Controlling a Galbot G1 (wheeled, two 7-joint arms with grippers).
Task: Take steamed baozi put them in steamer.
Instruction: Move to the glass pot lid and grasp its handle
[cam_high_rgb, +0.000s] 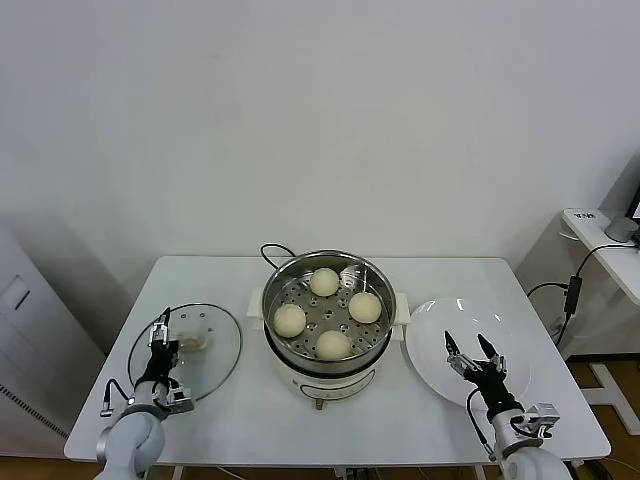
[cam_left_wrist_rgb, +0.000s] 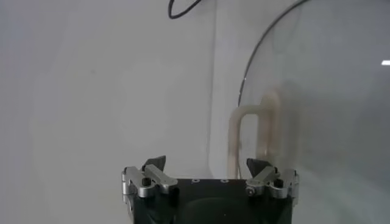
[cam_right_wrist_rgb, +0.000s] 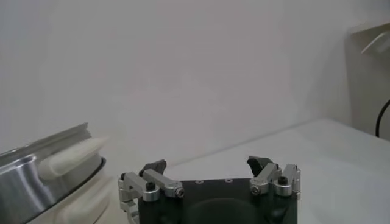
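Observation:
Four cream-white steamed baozi lie on the perforated floor of the steel steamer (cam_high_rgb: 378, 278) at the table's middle: one at the back (cam_high_rgb: 324, 282), one right (cam_high_rgb: 365, 307), one left (cam_high_rgb: 290, 320), one at the front (cam_high_rgb: 334, 345). My right gripper (cam_high_rgb: 474, 353) is open and empty over the white plate (cam_high_rgb: 430, 340), to the right of the steamer, whose rim and handle show in the right wrist view (cam_right_wrist_rgb: 46, 167). My left gripper (cam_high_rgb: 158, 334) is open and empty over the glass lid (cam_high_rgb: 215, 345), to the left of the steamer.
The lid's white handle (cam_left_wrist_rgb: 253, 131) stands just ahead of my left gripper (cam_left_wrist_rgb: 207, 165). A black cord (cam_high_rgb: 272, 252) runs behind the steamer. A white side table (cam_high_rgb: 600, 250) with cables stands at the far right. The table's front edge is close to both arms.

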